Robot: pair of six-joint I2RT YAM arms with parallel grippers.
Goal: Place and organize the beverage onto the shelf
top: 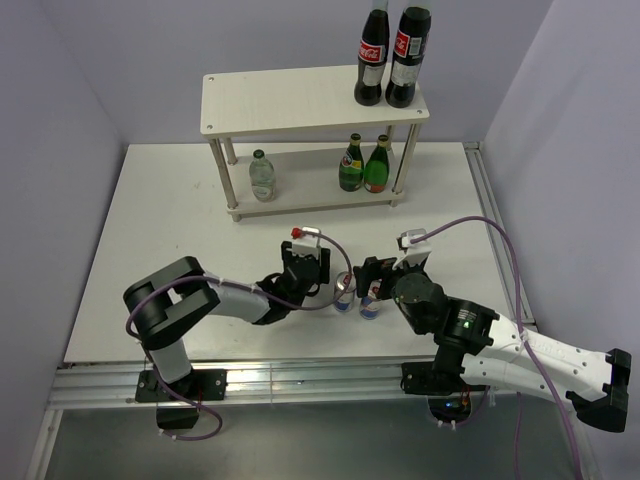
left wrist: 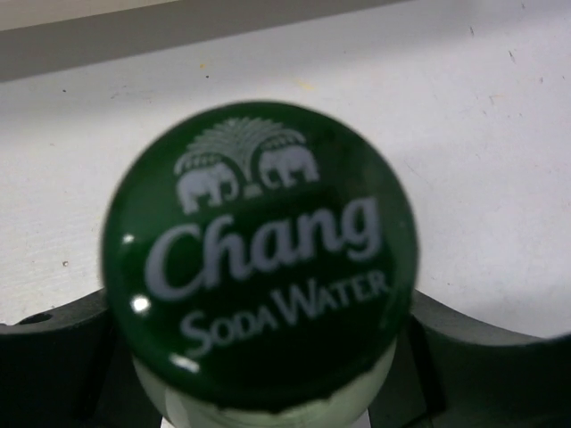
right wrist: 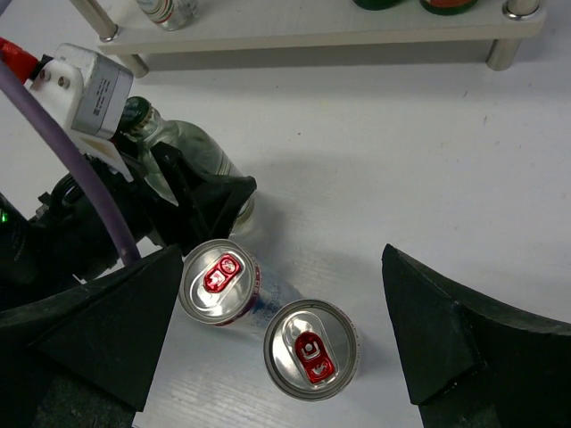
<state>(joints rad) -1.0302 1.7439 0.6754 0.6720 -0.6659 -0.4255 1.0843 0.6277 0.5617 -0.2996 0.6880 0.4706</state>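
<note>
Your left arm rises from its base at 7 o'clock, folds at the elbow, then the forearm runs low toward 3 o'clock, ending mid-table. Your left gripper is angled down, jaws closed on a green-capped bottle, with the fingers on either side below the cap. Your right arm throws its elbow out to 4 o'clock, and the forearm comes back toward 10 o'clock. Your right gripper is tilted down, jaws spread wide. The two grippers are near each other at mid-table, not touching.
</note>
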